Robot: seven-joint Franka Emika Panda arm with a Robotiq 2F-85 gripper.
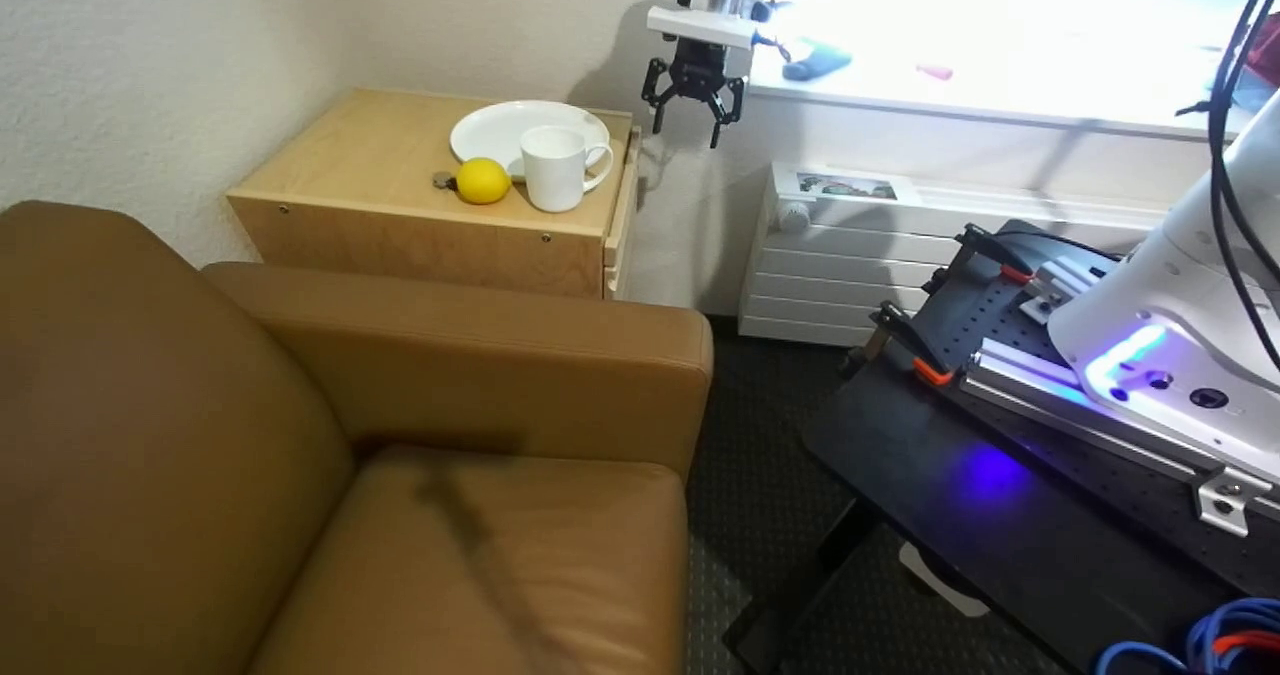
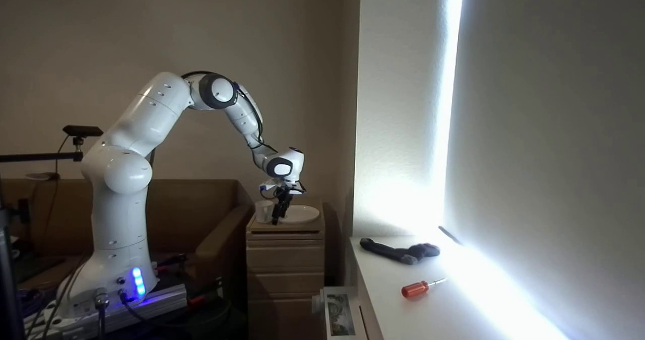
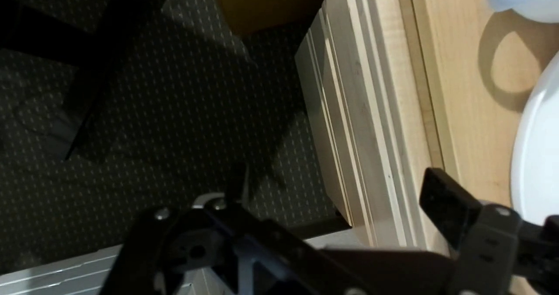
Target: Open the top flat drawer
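Note:
The top flat drawer shows as a thin pale front strip (image 2: 285,237) just under the cabinet's top slab. In the wrist view its pale front edge (image 3: 399,72) runs beside the slab, with a narrow tan band between them. It also shows as a thin edge (image 1: 624,190) at the cabinet's right side in an exterior view. My gripper (image 1: 686,135) is open and empty, pointing down, in front of and above the drawer front. In the wrist view the gripper (image 3: 336,185) has one finger over the drawer edge and slab, the other over the floor. The gripper touches nothing.
A white plate (image 1: 490,140), a white mug (image 1: 552,170) and a yellow round object (image 1: 483,181) stand on the cabinet top (image 1: 350,165). A brown sofa (image 1: 500,375) is beside the cabinet. A white radiator (image 1: 840,255) and windowsill (image 2: 383,284) are nearby.

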